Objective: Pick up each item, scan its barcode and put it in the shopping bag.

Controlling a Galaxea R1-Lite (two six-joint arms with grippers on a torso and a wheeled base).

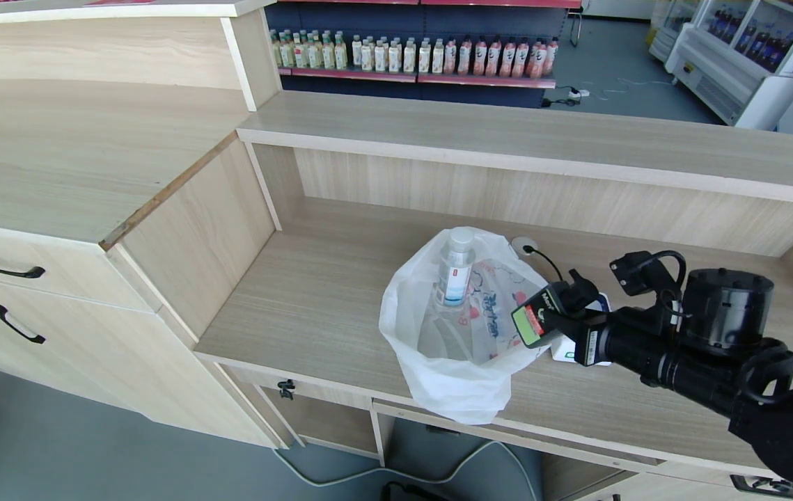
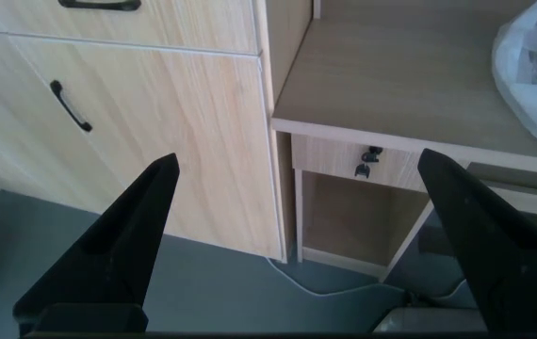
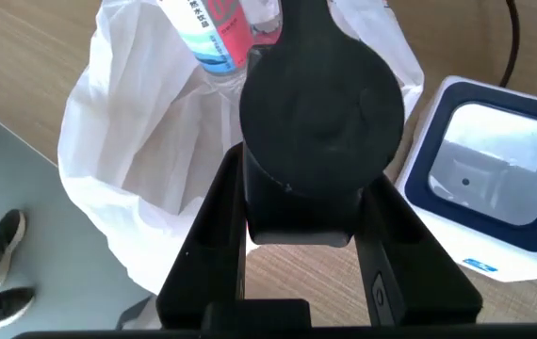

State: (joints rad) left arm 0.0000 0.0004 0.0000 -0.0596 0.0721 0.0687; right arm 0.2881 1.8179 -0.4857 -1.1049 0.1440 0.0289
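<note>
A white shopping bag (image 1: 438,348) stands open on the wooden desk (image 1: 312,299), with a clear bottle (image 1: 455,268) upright inside it. My right gripper (image 1: 551,313) is shut on a dark round container (image 1: 532,323) with a green and red label, held just beside the bag's right rim. In the right wrist view the container (image 3: 320,104) is black and sits in the gripper (image 3: 317,193) above the bag (image 3: 146,160) and bottle (image 3: 217,38). A white and blue scanner (image 3: 480,179) rests on the desk right of the bag. My left gripper (image 2: 297,245) hangs open and empty off the desk's front left corner, above the floor.
A raised counter ledge (image 1: 521,139) runs behind the desk, and a side wall (image 1: 194,236) closes its left. Drawers with black handles (image 1: 13,268) are at the left. A black cable (image 1: 546,261) lies behind the scanner. Drink shelves (image 1: 410,56) stand far back.
</note>
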